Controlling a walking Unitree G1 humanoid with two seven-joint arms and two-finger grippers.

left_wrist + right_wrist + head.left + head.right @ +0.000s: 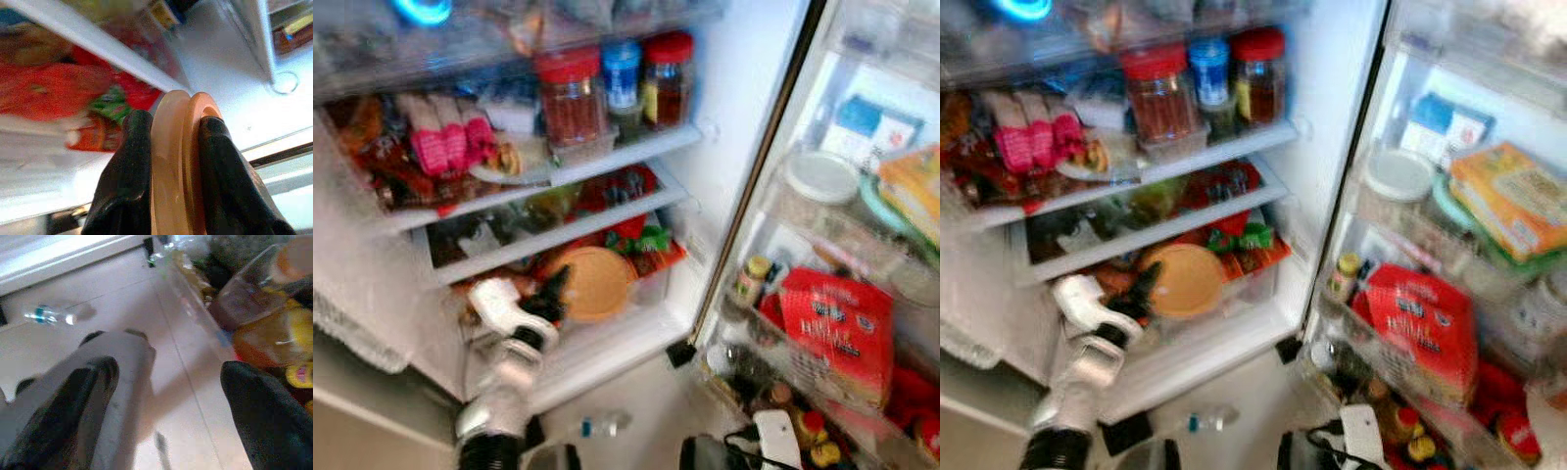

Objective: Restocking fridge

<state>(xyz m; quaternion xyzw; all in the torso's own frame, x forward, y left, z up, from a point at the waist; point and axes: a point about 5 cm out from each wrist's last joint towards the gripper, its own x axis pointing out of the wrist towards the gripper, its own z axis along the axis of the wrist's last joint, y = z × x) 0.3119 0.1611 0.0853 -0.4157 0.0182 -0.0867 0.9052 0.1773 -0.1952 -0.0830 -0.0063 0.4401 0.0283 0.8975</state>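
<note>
1. Fridge (734,117) stands open, its shelves crowded and its door (862,59) swung out to the robot's right.
2. The left gripper (171,161) reaches toward the lowest compartment and is clamped on the rim of a tan, round, flat container (595,284); in the left wrist view the two black fingers (124,181) press either side of a double-ringed tan edge.
3. The container stands on edge, its broad circular face turned out toward the camera and its thin axis running front to back into the fridge. It is held in the air in front of the bottom compartment, just beside red and green packets (641,245).
4. The right gripper (166,406) hangs low over the pale floor (122,293), its fingers spread well apart with nothing between them.
5. A small clear bottle (602,425) with a blue label lies on its side on the floor before the fridge.
6. On the upper shelf stand two red-lidded jars (570,98) and a blue-lidded jar (621,73) between them; pink-wrapped packs (445,137) lie further left.
7. The door racks hold a red bag (837,328) with white lettering too blurred to read, a white-lidded tub (818,181) and an orange box (1513,196).
8. No brand or label can be read in any view.
</note>
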